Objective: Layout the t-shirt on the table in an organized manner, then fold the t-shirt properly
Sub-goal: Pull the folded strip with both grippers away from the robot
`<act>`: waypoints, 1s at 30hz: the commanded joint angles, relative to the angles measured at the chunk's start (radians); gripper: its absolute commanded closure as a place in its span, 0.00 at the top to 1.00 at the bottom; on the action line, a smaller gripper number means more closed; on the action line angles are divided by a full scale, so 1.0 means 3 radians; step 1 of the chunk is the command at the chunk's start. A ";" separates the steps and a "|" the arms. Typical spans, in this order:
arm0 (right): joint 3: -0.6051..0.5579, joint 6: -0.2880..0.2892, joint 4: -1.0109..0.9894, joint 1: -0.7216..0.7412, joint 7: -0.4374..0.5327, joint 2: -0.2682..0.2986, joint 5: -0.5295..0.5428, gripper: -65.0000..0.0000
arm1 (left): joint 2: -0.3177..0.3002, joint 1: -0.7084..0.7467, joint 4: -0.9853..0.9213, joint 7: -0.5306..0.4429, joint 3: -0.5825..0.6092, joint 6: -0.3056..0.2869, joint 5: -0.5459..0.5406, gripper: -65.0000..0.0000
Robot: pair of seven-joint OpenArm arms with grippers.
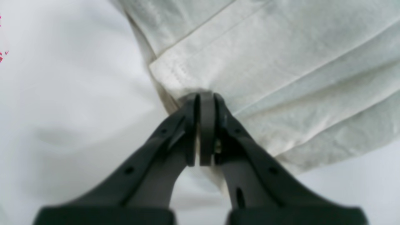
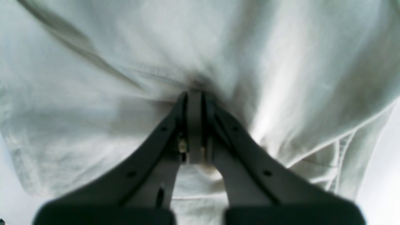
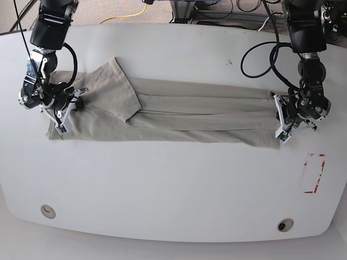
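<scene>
The light khaki-grey t-shirt (image 3: pixel 190 111) lies stretched sideways across the far half of the white table (image 3: pixel 173 179), folded into a long band with one sleeve flap turned over at the left. My left gripper (image 3: pixel 276 115) is at the shirt's right end, shut on the hemmed edge. In the left wrist view, the left gripper (image 1: pixel 204 95) pinches the t-shirt (image 1: pixel 281 62) by a stitched corner. My right gripper (image 3: pixel 80 101) is shut on the shirt's left end. In the right wrist view, cloth of the t-shirt (image 2: pixel 125 93) bunches at the right gripper (image 2: pixel 194 92).
A red-outlined rectangle mark (image 3: pixel 313 173) sits near the table's right edge, below the left arm. Two small round holes (image 3: pixel 47 211) (image 3: pixel 284 224) lie near the front edge. Cables (image 3: pixel 260 49) loop behind the right-hand arm at the back.
</scene>
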 commanded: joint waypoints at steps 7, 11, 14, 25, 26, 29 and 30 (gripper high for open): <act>-0.0053 -0.0056 -0.0033 0.0002 -0.0116 0.0125 -0.0237 0.02 | -0.0064 -0.0027 0.0053 0.0136 -0.0023 0.0034 0.0162 0.00; -0.0059 -0.0056 -0.0033 0.0002 -0.0116 0.0125 -0.0237 0.02 | -0.0064 -0.0002 0.0283 0.0146 -0.0028 0.0034 0.0162 0.00; -0.0059 -0.0056 -0.0033 0.0002 -0.0116 0.0119 -0.0237 0.02 | -0.0064 0.0004 0.0452 0.0156 -0.0028 0.0034 0.0162 0.01; -0.0059 -0.0056 -0.0038 0.0008 -0.0116 0.0119 -0.0237 0.02 | -0.0115 -0.0022 0.1111 0.0560 -0.0176 0.0034 0.0147 0.49; -0.0059 -0.0056 -0.0038 0.0008 -0.0116 0.0119 -0.0237 0.02 | -0.0115 -0.0022 0.1147 0.0576 -0.0227 0.0034 0.0147 0.55; -0.0059 -0.0056 -0.0038 0.0008 -0.0116 0.0084 -0.0237 0.02 | -0.0110 -0.0048 0.1147 0.0601 -0.0330 0.0034 0.0085 0.62; -0.0059 -0.0056 -0.0038 0.0008 -0.0116 0.0073 -0.0237 0.02 | -0.0110 -0.0068 0.1147 0.0606 -0.0350 0.0034 0.0039 0.62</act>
